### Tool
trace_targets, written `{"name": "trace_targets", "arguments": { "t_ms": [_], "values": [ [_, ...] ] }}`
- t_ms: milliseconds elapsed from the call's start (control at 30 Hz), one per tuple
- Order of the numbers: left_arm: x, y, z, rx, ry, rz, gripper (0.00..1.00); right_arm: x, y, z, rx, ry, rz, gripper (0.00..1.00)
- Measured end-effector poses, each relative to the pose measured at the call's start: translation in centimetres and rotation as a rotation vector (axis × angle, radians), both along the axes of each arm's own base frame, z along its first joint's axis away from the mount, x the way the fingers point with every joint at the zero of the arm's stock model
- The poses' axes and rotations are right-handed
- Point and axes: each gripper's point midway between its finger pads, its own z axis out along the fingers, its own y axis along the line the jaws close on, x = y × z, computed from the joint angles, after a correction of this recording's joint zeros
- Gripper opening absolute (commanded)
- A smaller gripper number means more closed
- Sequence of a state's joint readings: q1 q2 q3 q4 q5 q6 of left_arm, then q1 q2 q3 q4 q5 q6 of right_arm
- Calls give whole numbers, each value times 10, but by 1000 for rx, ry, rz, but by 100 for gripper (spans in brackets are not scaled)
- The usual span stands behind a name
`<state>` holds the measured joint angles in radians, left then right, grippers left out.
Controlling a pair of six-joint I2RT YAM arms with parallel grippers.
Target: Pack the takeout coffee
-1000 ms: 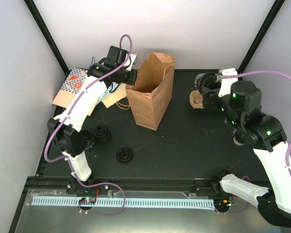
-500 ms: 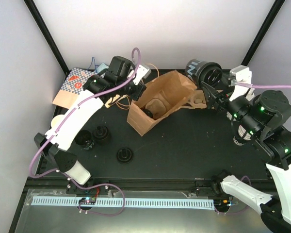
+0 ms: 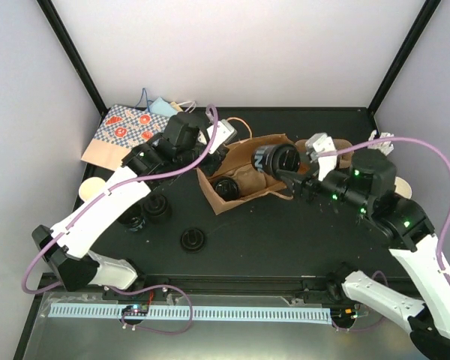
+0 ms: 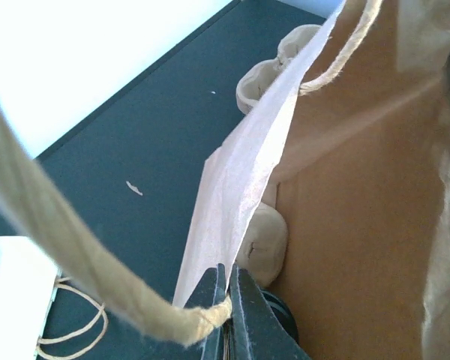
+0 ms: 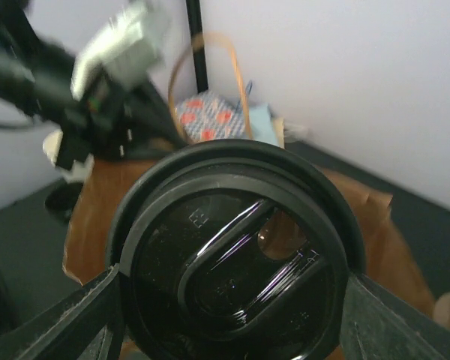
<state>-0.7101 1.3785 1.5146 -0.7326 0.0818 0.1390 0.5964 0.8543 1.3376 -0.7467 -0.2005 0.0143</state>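
The brown paper bag [image 3: 249, 174] stands more or less upright with its mouth facing up. My left gripper [image 3: 210, 152] [image 4: 229, 294] is shut on the bag's upper edge, beside a twine handle [image 4: 75, 255]. Inside the bag I see part of the tan pulp carrier [image 4: 263, 238] and a black-lidded cup [image 3: 226, 187]. My right gripper [image 3: 288, 169] [image 5: 236, 300] is shut on a dark cup [image 3: 274, 160] with a round black lid [image 5: 236, 262], held sideways at the bag's mouth. Its fingers [image 5: 97, 319] press both sides of the cup.
Two loose black lids [image 3: 156, 206] [image 3: 193, 240] and a dark cup [image 3: 132, 218] sit front left. A cream cup [image 3: 91, 188] stands at the left edge. A patterned packet [image 3: 121, 131] lies back left. More tan pulp [image 4: 268, 69] shows beyond the bag's wall.
The bag shifted but stayed more or less upright, my left gripper moving right with its edge. My right gripper swung the lidded cup left and down to the bag's mouth.
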Motion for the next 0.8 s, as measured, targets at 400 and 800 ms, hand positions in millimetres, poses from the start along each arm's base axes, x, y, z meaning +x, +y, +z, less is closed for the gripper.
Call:
{"name": "trace_targets", "arguments": {
  "t_ms": [400,800],
  "values": [
    [-6,-7,14,30,-137,-13,2,-45,31,-113,-237,216,93,44],
    [-72,-28,1,59,-243,-188,2,-89,62,-185,-553,123,158,52]
  ]
}}
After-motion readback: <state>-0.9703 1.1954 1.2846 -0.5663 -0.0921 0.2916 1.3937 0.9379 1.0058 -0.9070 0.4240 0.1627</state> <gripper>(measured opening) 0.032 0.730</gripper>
